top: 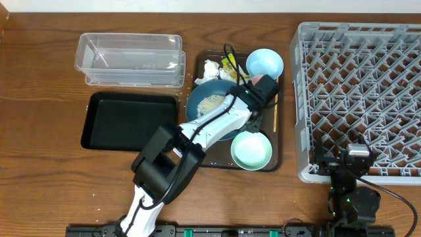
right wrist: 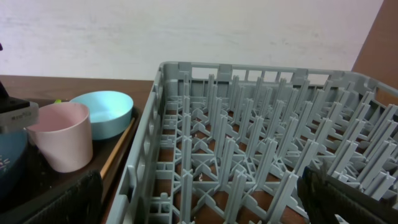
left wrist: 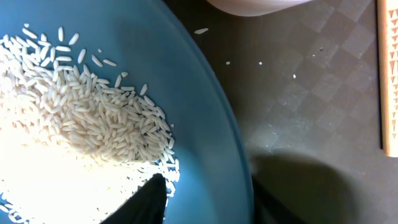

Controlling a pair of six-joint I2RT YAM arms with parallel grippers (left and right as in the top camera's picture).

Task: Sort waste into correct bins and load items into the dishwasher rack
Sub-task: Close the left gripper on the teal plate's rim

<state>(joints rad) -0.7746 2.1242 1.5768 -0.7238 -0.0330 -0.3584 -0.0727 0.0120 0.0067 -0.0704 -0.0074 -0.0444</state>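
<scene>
The dark blue dish (top: 205,105) holds loose white rice (top: 210,103) on the brown serving tray (top: 279,141). My left gripper (top: 253,97) is open at the dish's right edge. In the left wrist view one finger is inside the dish (left wrist: 199,93) beside the rice (left wrist: 74,112) and the other is outside the rim, so my left gripper (left wrist: 208,208) straddles it. The pink cup (top: 265,81), light blue bowl (top: 264,63), mint bowl (top: 251,150), wooden stick (top: 275,113), tissues (top: 212,68) and wrapper (top: 230,66) share that tray. My right gripper (right wrist: 199,199) is open and empty at the rack's (top: 362,99) front-left corner.
The clear tub (top: 128,59) stands at the back left, with the black tray (top: 128,122) in front of it. The right wrist view shows the rack's pegs (right wrist: 261,143), the pink cup (right wrist: 59,137) and the light blue bowl (right wrist: 106,112). A few stray rice grains lie on the serving tray (left wrist: 311,93).
</scene>
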